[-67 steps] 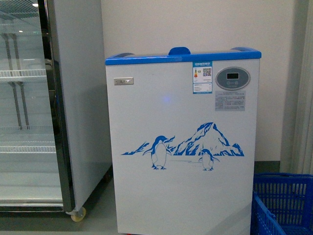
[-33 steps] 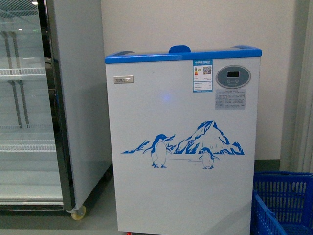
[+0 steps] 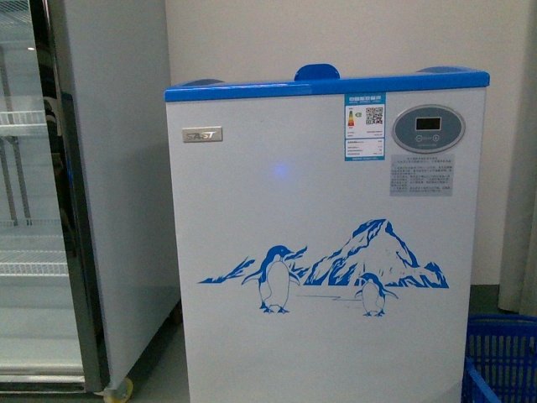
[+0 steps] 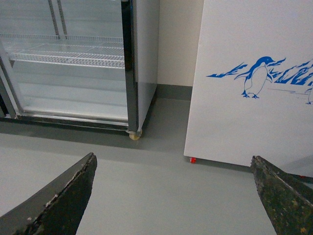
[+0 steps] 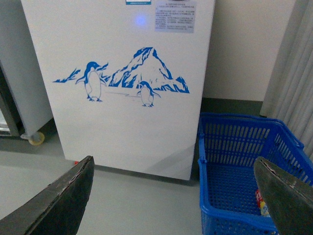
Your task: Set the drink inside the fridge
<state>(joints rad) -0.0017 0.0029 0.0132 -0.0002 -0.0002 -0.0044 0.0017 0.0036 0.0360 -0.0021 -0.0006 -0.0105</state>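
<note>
The fridge (image 3: 319, 252) is a white chest freezer with a blue top rim, blue penguin-and-mountain art and an oval digital panel (image 3: 428, 128). It stands straight ahead in the front view. Its lower front also shows in the left wrist view as the fridge (image 4: 254, 122) and in the right wrist view as the fridge (image 5: 122, 122). My left gripper (image 4: 172, 159) hangs open over bare grey floor. My right gripper (image 5: 173, 160) is open too, above the floor beside a blue basket. A small red-and-white item (image 5: 260, 200) lies in that basket, mostly behind my finger; I cannot tell whether it is the drink.
A tall grey upright glass-door cooler (image 3: 50, 210) stands left of the fridge, on casters (image 4: 134, 135). The blue plastic basket (image 5: 234, 121) sits on the floor right of the fridge, its rim (image 3: 503, 323) low in the front view. A pale curtain (image 5: 293, 58) hangs at far right.
The front view has closed in on the fridge, which now looks larger and fills more of the picture. The upright cooler has slid toward the left edge.
</note>
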